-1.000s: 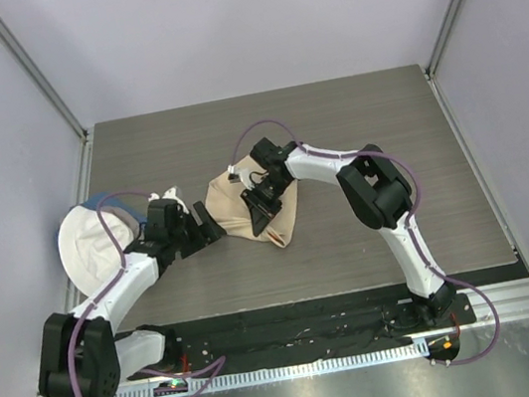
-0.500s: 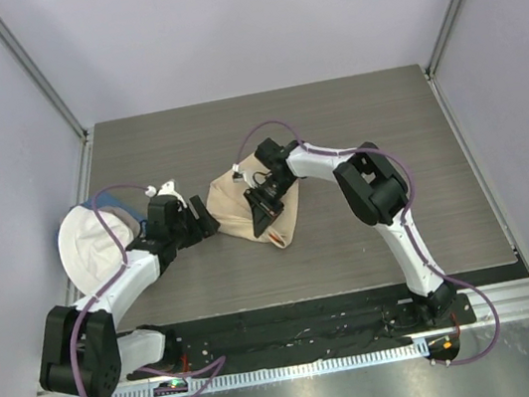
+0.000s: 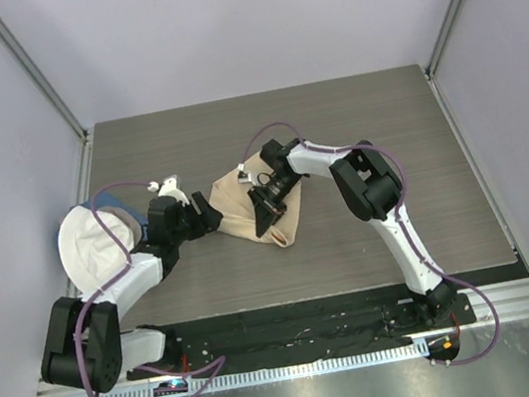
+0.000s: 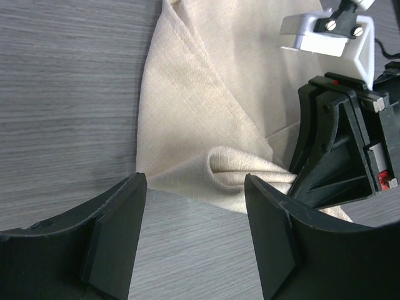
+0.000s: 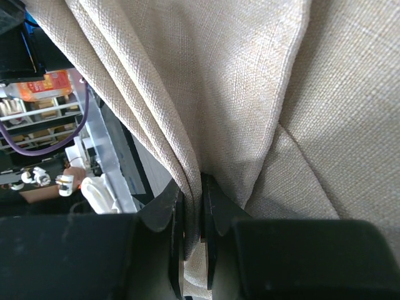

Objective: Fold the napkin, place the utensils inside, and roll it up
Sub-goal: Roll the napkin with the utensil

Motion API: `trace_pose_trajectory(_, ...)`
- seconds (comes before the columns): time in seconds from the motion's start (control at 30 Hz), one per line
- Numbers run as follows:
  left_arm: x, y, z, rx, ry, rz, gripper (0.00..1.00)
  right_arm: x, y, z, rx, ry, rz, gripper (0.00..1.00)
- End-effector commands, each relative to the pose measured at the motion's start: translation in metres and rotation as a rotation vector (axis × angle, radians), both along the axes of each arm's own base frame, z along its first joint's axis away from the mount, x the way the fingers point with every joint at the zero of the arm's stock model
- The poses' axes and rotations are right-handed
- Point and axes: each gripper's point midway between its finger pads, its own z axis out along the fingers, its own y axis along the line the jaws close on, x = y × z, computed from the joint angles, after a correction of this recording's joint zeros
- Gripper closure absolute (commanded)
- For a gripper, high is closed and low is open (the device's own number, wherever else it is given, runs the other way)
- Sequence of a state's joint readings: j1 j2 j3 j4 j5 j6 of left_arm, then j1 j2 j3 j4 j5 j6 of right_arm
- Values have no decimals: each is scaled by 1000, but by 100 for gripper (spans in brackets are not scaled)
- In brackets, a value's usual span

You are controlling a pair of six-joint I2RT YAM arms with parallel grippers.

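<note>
Right gripper point(image 5: 192, 206) clamped tight on bunched folds of the beige napkin point(image 4: 200, 94) at the middle of the table point(image 3: 365, 132), its arm elbow-bent and reaching leftward, while the left gripper point(image 4: 195, 187) hovers low, fingers spread wide, at the cloth's left edge.

The top external camera looks down on the napkin point(image 3: 233, 201) from high above its near side. The left wrist camera faces its left edge from close and low, while the right wrist camera sits almost against its folds; all three share its folded edge.
</note>
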State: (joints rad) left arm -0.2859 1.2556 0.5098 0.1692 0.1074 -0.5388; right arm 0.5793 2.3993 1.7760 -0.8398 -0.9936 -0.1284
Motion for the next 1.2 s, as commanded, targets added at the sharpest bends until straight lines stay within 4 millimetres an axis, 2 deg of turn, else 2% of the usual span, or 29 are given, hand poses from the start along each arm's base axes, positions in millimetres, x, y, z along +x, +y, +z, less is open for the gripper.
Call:
trace_pose_trajectory(0.0, 16, -6, 18, -16, -116, -19, 32, -4, -24, -48, -161, 5, 17, 99)
trace_pose_trajectory(0.4, 23, -10, 5, -27, -114, -22, 41, -7, -27, -58, -170, 49, 14, 99)
trace_pose_trajectory(0.83, 25, -6, -15, -10, -62, 14, 65, -5, -29, -55, -172, 52, 1, 99)
trace_pose_trajectory(0.9, 25, -5, -19, -4, -48, 19, 66, -5, -29, -54, -170, 55, 1, 99)
trace_pose_trajectory(1.0, 25, -3, -25, 11, -17, 28, 74, -5, -29, -53, -173, 52, -1, 99)
trace_pose_trajectory(1.03, 27, -1, -24, 15, -15, 42, 82, -3, -29, -52, -173, 45, -4, 99)
trace_pose_trajectory(1.1, 25, 3, -28, 32, 27, 64, 88, -1, -29, -50, -180, 36, -9, 96)
trace_pose_trajectory(1.13, 26, 7, -30, 45, 43, 89, 95, 1, -29, -50, -182, 29, -13, 96)
trace_pose_trajectory(1.17, 20, 10, -38, 56, 89, 102, 97, 2, -29, -47, -186, 12, -17, 95)
